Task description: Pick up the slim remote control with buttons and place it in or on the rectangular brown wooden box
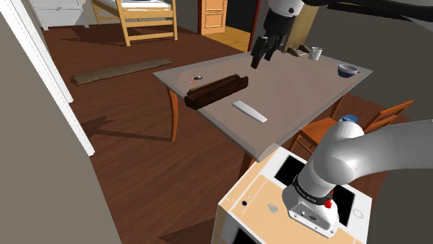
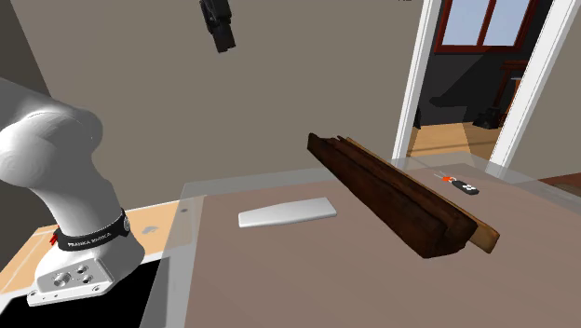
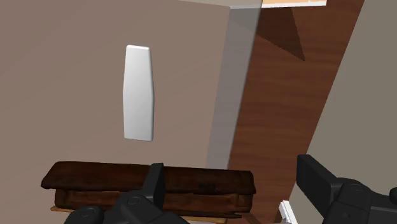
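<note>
One slim remote (image 1: 250, 111), drawn plain pale grey with no buttons to make out, lies flat on the desk (image 1: 298, 90). It is beside the one long dark brown wooden box (image 1: 216, 91) but apart from it, on the side nearer the stand (image 1: 267, 208). In the second exterior view the remote (image 2: 286, 212) sits at that view's left of the box (image 2: 400, 191), with bare desk between them. One small black tool with an orange mark (image 2: 461, 185) lies past the box, near the desk's far edge. The one black gripper (image 1: 260, 59) hangs high over the desk, touching nothing. In the wrist view its two fingers (image 3: 153, 184) stand well apart, released, with the box (image 3: 95, 178) below them and the remote (image 3: 139, 92) beyond it. At the desk's far end in the shoulder view stand one pale mug (image 1: 316, 53) and one bowl (image 1: 347, 70), apart from each other. One wooden chair (image 1: 385, 114) is drawn up at that view's right side of the desk, and one plank (image 1: 121, 69) lies on the wooden floor.
</note>
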Controlling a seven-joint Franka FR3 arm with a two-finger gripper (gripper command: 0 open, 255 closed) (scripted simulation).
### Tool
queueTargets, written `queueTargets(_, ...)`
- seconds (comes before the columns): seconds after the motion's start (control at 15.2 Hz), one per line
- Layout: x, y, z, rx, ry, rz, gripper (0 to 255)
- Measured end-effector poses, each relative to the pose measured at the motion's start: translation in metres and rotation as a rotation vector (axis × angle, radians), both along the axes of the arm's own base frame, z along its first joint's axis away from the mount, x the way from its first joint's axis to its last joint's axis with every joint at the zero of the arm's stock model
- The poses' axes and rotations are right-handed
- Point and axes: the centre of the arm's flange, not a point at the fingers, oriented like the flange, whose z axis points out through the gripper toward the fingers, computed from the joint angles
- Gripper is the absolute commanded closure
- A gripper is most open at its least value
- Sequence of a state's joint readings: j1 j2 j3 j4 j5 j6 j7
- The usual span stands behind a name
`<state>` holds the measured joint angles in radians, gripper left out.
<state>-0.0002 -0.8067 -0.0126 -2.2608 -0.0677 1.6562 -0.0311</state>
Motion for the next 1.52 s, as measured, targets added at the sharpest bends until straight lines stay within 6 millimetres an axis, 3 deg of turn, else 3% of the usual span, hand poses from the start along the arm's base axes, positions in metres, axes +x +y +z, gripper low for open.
queueTargets(0.13,0.003,-0.003,-0.006,0.002,0.004,-0.003,0)
queueTargets(0.33,0.016,-0.019,-0.03,0.01,0.023,-0.019,0)
queueTargets(1.12,0.067,-0.101,-0.157,0.05,0.111,-0.095,0)
queueTargets(1.52,0.086,-0.143,-0.231,0.07,0.155,-0.133,0)
